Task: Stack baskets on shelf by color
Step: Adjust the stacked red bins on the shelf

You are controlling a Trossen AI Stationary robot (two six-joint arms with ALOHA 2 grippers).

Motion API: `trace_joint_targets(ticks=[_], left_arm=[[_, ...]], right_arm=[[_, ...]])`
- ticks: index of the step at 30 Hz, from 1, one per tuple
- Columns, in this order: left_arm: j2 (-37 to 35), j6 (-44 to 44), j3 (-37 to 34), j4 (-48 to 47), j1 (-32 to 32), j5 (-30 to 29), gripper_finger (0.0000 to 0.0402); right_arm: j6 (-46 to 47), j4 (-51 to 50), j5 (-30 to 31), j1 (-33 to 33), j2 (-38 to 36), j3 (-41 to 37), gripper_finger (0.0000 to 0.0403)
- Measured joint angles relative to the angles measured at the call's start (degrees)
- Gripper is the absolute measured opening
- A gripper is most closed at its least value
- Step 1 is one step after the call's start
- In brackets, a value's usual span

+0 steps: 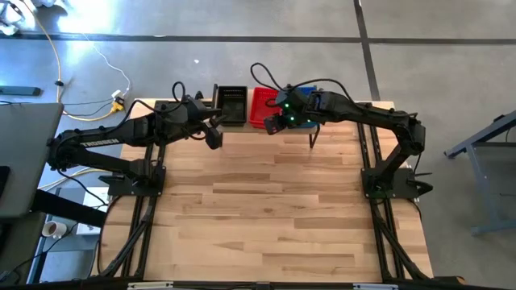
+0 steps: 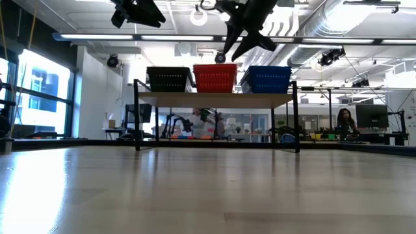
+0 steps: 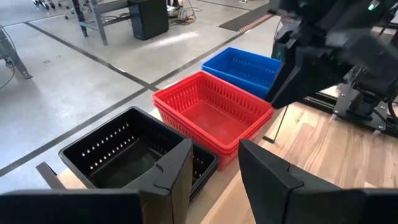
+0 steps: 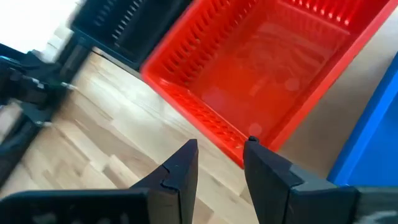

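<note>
Three stacks of baskets stand side by side on the shelf at the table's far edge: black, red and blue. My right gripper hovers open just above the near rim of the red stack. My left gripper is open in the air on the near side of the black stack, above shelf height. In the high view the right arm covers most of the blue stack.
The wooden tabletop stretches from the shelf to the near edge. The shelf's thin black legs stand on it. Cables lie on the floor beyond the far edge. The right arm reaches across close to my left gripper.
</note>
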Motion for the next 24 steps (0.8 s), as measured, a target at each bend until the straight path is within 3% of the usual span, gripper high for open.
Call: trace_joint_targets(ticks=[24], left_arm=[[0.0,0.0,0.0,0.0,0.0,0.0,0.0120]], right_arm=[[0.2,-1.9,2.7,-0.5,1.6,-0.1,0.0114]])
